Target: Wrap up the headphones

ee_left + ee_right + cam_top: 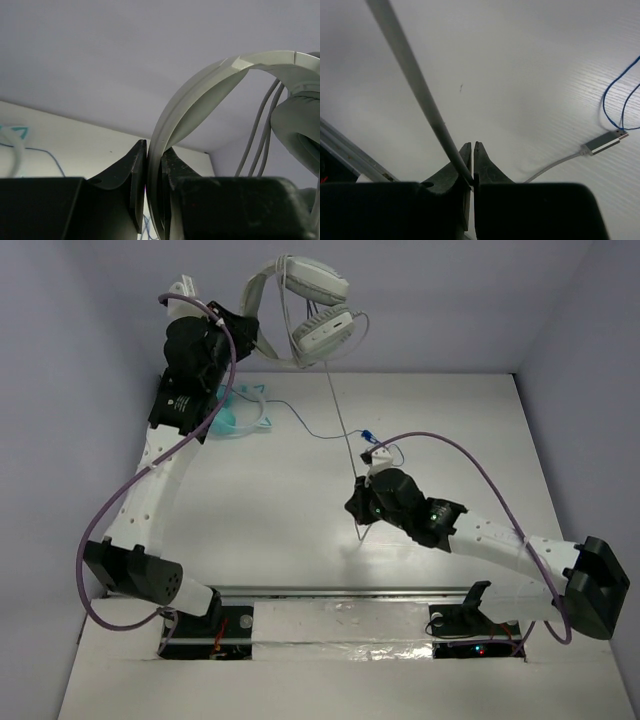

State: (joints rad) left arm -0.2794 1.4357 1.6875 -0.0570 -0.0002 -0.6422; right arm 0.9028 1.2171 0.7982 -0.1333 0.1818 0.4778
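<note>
The white headphones (318, 308) hang in the air above the table's far edge. My left gripper (256, 340) is shut on their headband (200, 85), which runs between the two black fingers (134, 165) of the gripper (154, 146); an earcup (300, 125) and cable strands (260, 130) hang to the right. The thin grey cable (343, 430) drops from the earcups towards the table's middle. There my right gripper (360, 508) is shut on it. In the right wrist view the cable (415, 85) slants down into the closed gripper (472, 146).
Small teal headphones (236, 416) lie at the table's far left beside the left arm, their blue cable (305, 426) trailing right. A silver plug (605, 141) on a pale lead lies by the blue cable's loop (615, 95). A metal rail (350, 592) borders the near edge.
</note>
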